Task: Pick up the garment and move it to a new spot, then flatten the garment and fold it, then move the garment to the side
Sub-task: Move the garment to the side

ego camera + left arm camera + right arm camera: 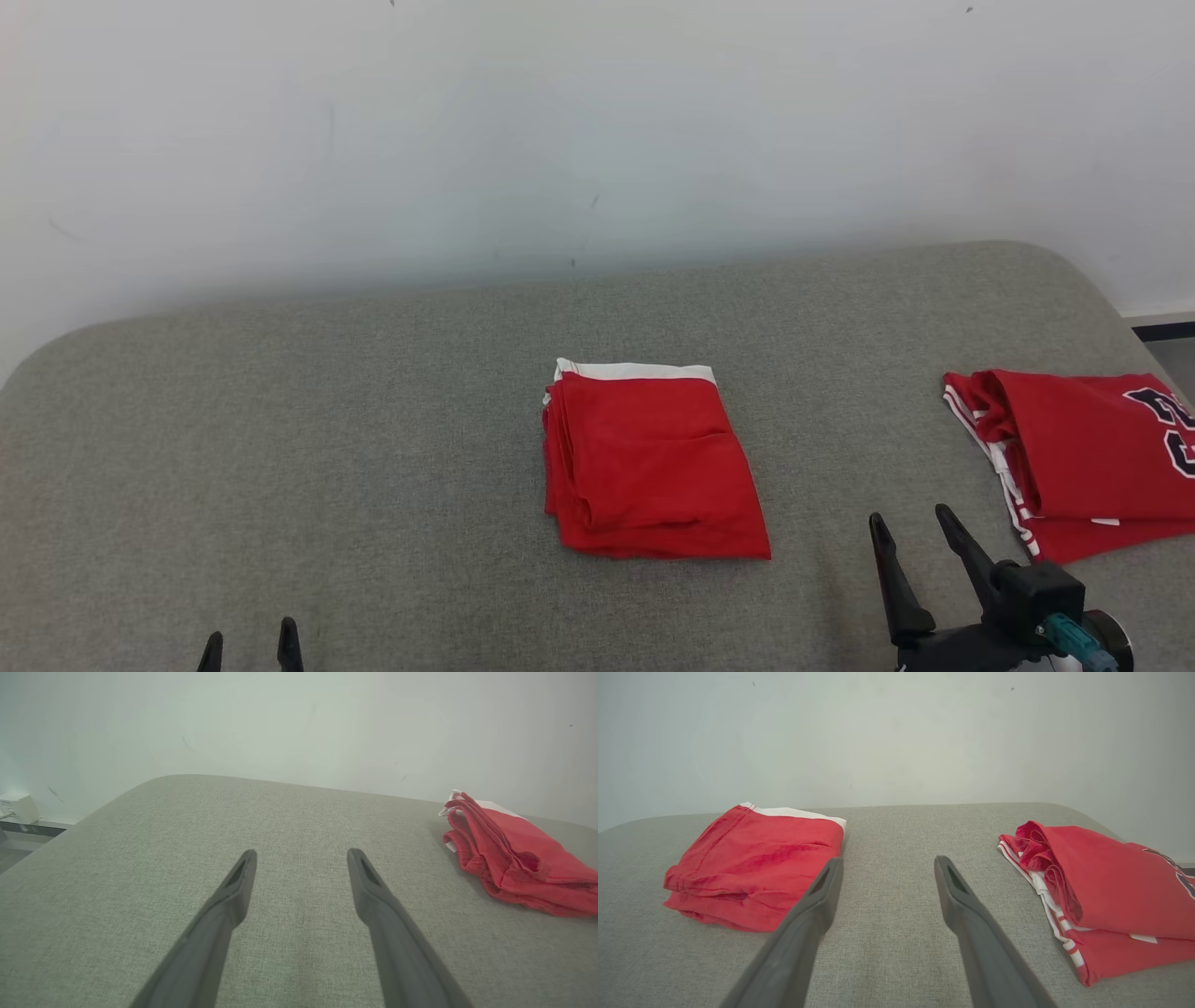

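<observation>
L gripper (250,644): jaws spread wide, empty, low over bare grey cushion (373,420). R gripper (909,515): also spread, empty, fingers aimed at the gap btwn two piles. Folded red garment (653,467), white band at far edge, lies flat mid-cushion, left of R gripper. Red jersey (1074,457) w/ dark lettering lies folded near cushion's right edge, well apart.

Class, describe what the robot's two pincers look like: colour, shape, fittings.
Both the left pincer and right pincer have two long, dark grey fingers tapering to points, each with a slot near the tip. Behind the right one sits a black block carrying a teal connector.
</observation>
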Available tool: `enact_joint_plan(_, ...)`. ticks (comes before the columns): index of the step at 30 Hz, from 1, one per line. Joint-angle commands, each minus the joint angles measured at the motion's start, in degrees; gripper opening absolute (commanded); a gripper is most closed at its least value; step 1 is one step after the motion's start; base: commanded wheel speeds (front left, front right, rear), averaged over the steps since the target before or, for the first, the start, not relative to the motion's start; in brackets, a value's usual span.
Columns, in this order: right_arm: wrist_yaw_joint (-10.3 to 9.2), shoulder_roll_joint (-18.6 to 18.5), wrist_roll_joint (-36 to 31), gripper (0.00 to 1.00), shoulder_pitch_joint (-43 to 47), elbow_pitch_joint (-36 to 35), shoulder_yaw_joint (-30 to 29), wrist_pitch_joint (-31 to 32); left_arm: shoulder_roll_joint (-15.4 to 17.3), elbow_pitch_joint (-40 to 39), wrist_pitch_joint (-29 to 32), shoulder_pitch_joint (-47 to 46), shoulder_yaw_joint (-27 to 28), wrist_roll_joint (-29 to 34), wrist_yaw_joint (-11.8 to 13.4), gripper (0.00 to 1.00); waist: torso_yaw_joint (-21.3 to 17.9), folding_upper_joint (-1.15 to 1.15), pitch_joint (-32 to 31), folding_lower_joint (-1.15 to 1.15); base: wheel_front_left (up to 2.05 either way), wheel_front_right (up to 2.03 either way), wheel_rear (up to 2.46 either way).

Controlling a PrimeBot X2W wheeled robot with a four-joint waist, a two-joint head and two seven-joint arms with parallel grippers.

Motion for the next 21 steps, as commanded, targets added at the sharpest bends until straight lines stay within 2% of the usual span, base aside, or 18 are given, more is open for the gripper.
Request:
enact_joint_plan(1, -0.16, 0.16, 0.48, 1.00, -0.47, -0.09, 0.16, 0.06, -0.04, 0.06, -0.13, -0.48, -0.04, 0.23, -0.16, 1.00, 0.05, 0.00, 0.01, 0.00, 0.00, 0.00, 0.00)
enact_joint_plan(7, -0.16, -1.80, 2.01, 1.00, -2.94, -2.91, 0.96, 3.69, -0.05, -0.37, -0.13, -0.58, -0.38, -0.48, -0.05, 1.00, 0.79, 0.00, 0.27, 0.00, 0.00, 0.00, 0.00)
enact_joint_plan(15, -0.15, -5.46, 9.40, 1.00, -8.86, -6.26, 4.01, 24.37, -0.03, -1.45, -0.13, -0.81, -3.00, -1.11, 0.67, 1.00, 4.40, 0.00, 1.96, 0.00, 0.00, 0.00, 0.00)
enact_joint_plan(21, -0.16, -7.05, 13.87, 1.00, -13.05, -3.50, 0.62, 37.61, -0.04, -2.89, -0.14, -1.59, -5.67, -1.26, 1.05, 1.00, 9.57, 0.00, 4.59, 0.00, 0.00, 0.00, 0.00)
